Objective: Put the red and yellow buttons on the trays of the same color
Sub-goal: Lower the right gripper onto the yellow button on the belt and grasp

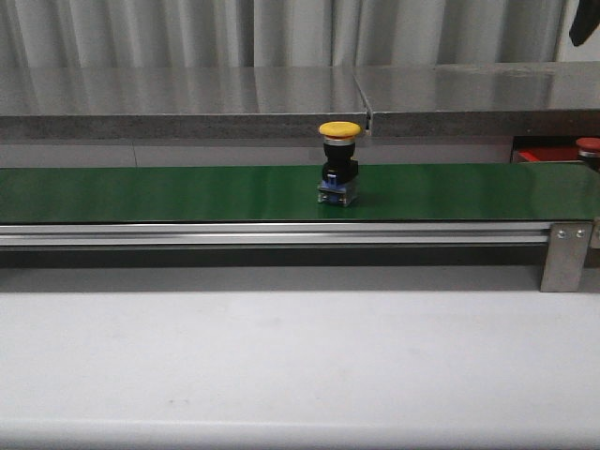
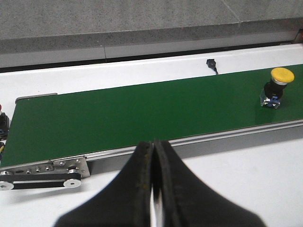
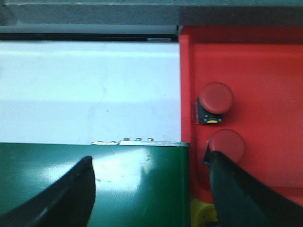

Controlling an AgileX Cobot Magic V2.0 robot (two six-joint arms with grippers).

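A: Front view: we see a yellow mushroom-capped push button on a black body (image 1: 338, 161) standing upright mid-way along the long dark green conveyor belt (image 1: 169, 192). Not yet sorted, we judge. Only a dark gripper fingertip shows here, at the top right corner. A red-capped button (image 1: 588, 145) and a strip of the bright red plastic tray (image 1: 542, 155) sit cut off at the far right edge.

B: Left wrist view: our left gripper (image 2: 154, 189) has its fingers pressed together, holding nothing, on the near side of the belt, well apart from the yellow button. No yellow tray is visible.

A: Right wrist view: our right gripper (image 3: 151, 189) has fingers spread wide, empty. Two red buttons (image 3: 216, 98) already rest in the red tray. A yellow scrap beneath the finger, we cannot identify.
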